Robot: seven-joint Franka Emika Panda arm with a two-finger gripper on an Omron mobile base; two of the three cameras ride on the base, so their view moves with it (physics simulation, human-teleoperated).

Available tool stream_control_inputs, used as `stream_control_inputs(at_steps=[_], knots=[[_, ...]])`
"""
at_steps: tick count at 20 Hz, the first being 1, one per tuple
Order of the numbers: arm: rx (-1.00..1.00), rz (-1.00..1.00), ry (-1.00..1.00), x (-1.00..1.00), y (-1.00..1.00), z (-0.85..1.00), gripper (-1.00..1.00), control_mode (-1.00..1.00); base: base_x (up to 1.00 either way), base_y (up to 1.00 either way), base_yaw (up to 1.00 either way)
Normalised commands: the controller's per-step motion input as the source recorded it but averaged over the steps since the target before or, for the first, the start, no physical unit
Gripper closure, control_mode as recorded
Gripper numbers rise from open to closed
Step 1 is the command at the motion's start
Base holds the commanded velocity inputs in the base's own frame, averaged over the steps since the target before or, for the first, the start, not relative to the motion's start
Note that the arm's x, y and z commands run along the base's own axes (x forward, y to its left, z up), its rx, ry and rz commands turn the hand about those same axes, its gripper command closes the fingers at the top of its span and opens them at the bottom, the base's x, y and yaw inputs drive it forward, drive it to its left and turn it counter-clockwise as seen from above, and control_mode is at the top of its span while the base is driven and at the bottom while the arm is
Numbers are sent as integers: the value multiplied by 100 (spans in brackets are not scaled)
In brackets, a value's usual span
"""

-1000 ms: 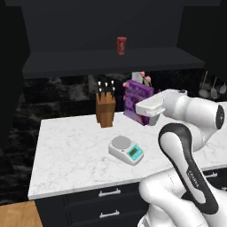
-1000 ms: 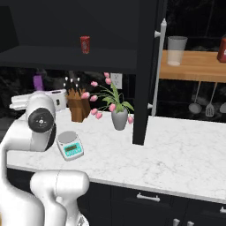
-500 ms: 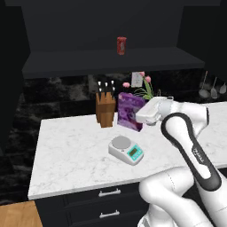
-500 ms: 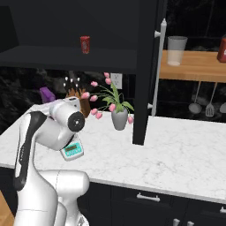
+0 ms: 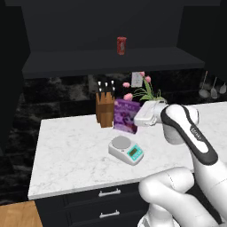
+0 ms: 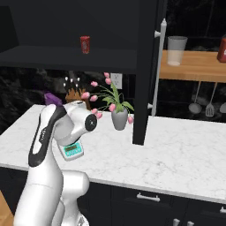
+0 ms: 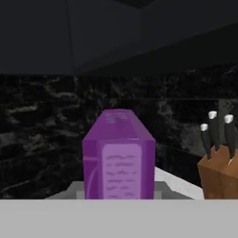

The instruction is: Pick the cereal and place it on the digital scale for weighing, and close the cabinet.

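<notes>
Cereal, flat purple box, is clamped in your closed two-finger gripper, held just right of the wooden knife block, behind the white digital scale.

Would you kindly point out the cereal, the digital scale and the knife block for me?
cereal (image 5: 125, 115): left base view, on its purple front face.
digital scale (image 5: 120, 142): left base view, on its round grey plate.
knife block (image 5: 104, 115): left base view, on its wooden body.
</notes>
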Motion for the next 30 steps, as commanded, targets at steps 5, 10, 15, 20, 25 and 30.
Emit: stream_control_inputs(at_steps=[5,10,15,20,25,30], knots=[[0,10,1,20,0,-40,100,-100,0,0,0],[0,4,0,24,-1,-12,100,-100,0,0,0],[0,2,0,7,0,-21,100,-100,0,0,0],[-1,2,0,1,0,-35,100,-100,0,0,0],[0,1,0,14,0,-38,100,-100,0,0,0],[0,0,0,16,0,-36,100,-100,0,0,0]])
